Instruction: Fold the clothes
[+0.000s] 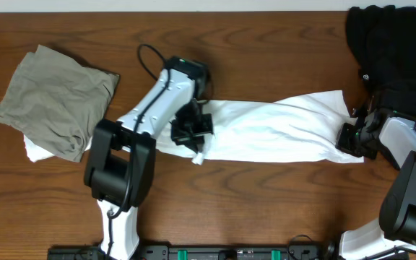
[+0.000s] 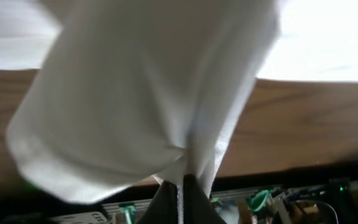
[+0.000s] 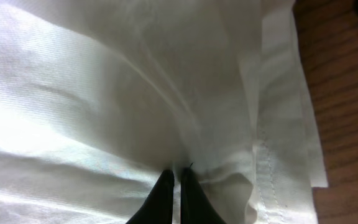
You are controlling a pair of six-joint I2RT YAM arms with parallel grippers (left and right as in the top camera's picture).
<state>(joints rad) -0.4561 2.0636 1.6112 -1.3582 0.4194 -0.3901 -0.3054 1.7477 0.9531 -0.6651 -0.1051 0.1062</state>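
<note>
I am looking down on the table (image 1: 266,209), where the shirt (image 1: 280,130) is lying across the middle of the frame as a long white band, running from left of centre almost to the right edge. A grey-green garment (image 1: 56,97) is sitting crumpled at upper left with white cloth showing beneath its lower edge, and a black garment (image 1: 385,36) is heaped at upper right. The left gripper (image 1: 193,133) is sitting left of centre, clenched on a bunch of the shirt. In its wrist view the cloth is gathering into the closed tips and draping away from them. The right gripper (image 1: 354,136) is at the band's right end, jaws pinched together on the cloth just beside a stitched hem (image 3: 263,168). I am judging the shirt to be light, limp and a little slippery, so it is likely to sag and crease wherever nothing is supporting it. I am therefore favouring holds on hems and corners, taken through doubled layers, with the span between the two grips drawn taut.
</note>
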